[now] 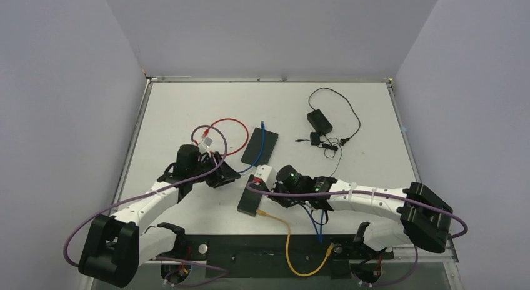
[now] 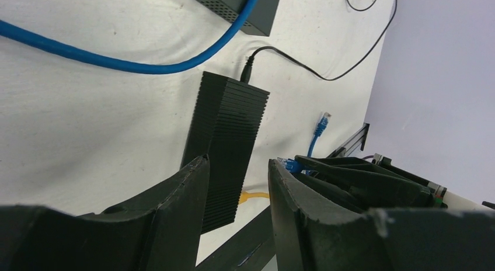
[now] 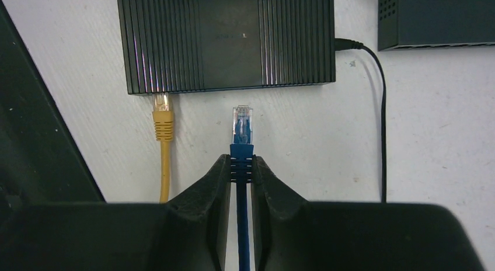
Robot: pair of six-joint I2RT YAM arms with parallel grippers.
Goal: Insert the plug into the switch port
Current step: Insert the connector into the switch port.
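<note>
From the right wrist, the switch (image 3: 226,40) shows only its ribbed top. Its ports are out of sight, and the yellow plug (image 3: 161,110) disappears under its edge. The picture's top-right corner cuts off a second switch (image 3: 435,17). Overhead, the blue plug (image 3: 241,122) is too small to make out.

Overhead and close wrist views all share the switch (image 3: 225,40).

A red cable (image 1: 227,119) loops left of a black power adapter (image 1: 319,120).

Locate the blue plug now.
Right wrist view, centre: the blue plug is held in the right gripper, just short of the black switch, beside the yellow plug.
</note>
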